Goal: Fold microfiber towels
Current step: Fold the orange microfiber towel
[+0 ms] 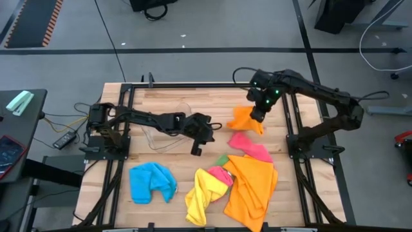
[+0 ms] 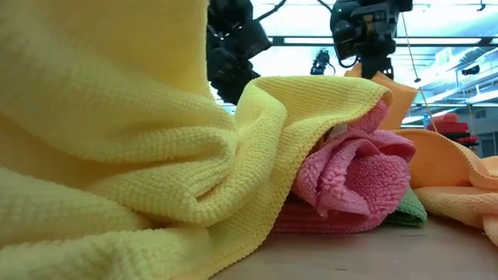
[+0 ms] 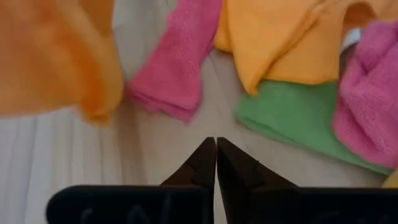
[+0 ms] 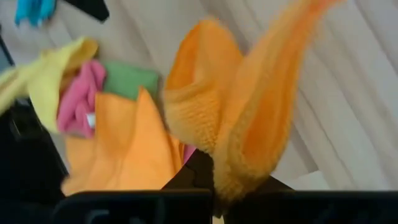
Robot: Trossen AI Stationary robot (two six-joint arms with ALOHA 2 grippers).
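Right gripper (image 1: 256, 118) is holding its jaws clamped on a small orange towel (image 1: 244, 120) above the table's (image 1: 174, 90) far middle | left gripper (image 1: 196, 149) is waiting mid-table, jaws together, empty | advice — lay it flat clear of the pile | nubby soft cloth, hanging crumpled.
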